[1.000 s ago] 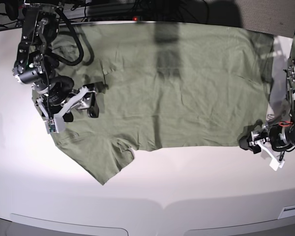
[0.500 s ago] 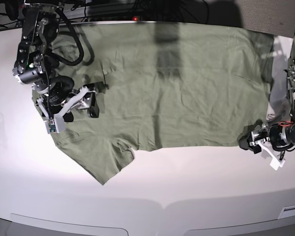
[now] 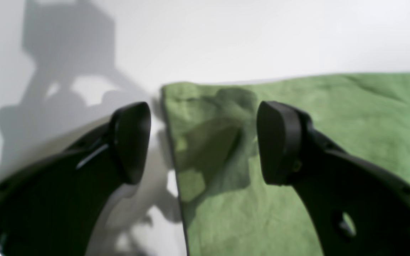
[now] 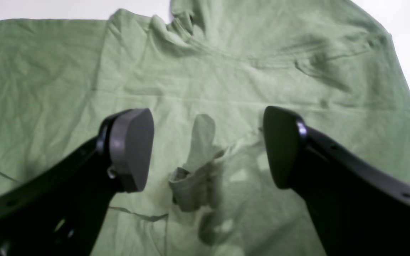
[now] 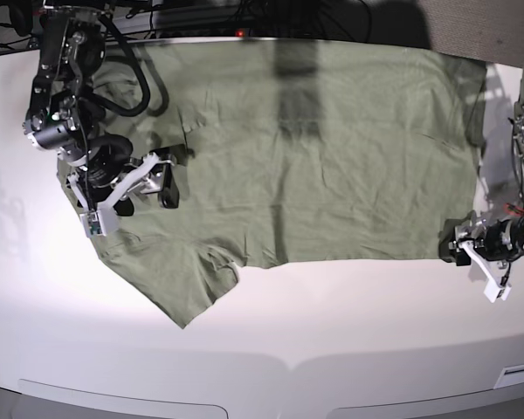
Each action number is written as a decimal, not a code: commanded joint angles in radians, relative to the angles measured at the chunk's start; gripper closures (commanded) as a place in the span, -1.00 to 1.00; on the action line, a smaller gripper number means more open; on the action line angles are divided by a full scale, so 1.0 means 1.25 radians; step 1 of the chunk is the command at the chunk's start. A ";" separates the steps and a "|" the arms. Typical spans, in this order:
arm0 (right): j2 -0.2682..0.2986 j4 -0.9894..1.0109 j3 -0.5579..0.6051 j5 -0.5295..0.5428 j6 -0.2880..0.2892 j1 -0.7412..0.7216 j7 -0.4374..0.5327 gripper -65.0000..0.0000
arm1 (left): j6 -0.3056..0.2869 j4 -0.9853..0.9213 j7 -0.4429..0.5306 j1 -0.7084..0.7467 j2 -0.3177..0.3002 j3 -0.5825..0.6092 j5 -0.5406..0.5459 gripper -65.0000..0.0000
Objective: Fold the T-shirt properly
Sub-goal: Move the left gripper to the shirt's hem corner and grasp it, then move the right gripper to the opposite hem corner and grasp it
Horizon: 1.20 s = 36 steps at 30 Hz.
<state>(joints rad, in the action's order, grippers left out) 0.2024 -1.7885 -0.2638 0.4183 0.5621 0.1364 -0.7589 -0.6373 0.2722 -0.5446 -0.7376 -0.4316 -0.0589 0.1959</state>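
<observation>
So the T-shirt (image 5: 323, 148) lies spread flat over most of the white table (image 5: 332, 332), collar end toward the right arm's side, hem end toward the left arm's side, still unfolded and wrinkled. One sleeve (image 5: 179, 284) sticks out toward the near edge.

Right gripper (image 5: 131, 188) hovers over the shoulder area, jaws spread wide, nothing between them. Its wrist view shows a small raised pucker of cloth (image 4: 198, 177) centred between the fingers (image 4: 132, 147). Good pinch target.

Left gripper (image 5: 476, 257) sits at the near hem corner, jaws part open, holding nothing. Its wrist view puts the corner of the hem (image 3: 171, 92) between the fingers (image 3: 279, 142), one over bare table, one over cloth.

My read: this is the grasp step before the first fold. To do it well:
- drop both straight down, straddling the edge, not pushing it
- left should take the corner through both layers, else the fold drags crooked
- right closes on the pucker, not flat fabric
- close both before lifting, lift together
</observation>
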 commanded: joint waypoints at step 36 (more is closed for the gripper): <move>0.006 -0.015 -0.004 0.009 0.006 -0.009 0.020 -0.46 | -0.041 0.001 -0.029 -0.009 0.008 0.001 0.141 1.00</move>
<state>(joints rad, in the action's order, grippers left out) 0.2024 -1.7885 -0.2642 0.4187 0.5621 0.1364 -0.7544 -0.6884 0.2653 -0.5888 -0.7250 -0.4122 -0.0589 0.3729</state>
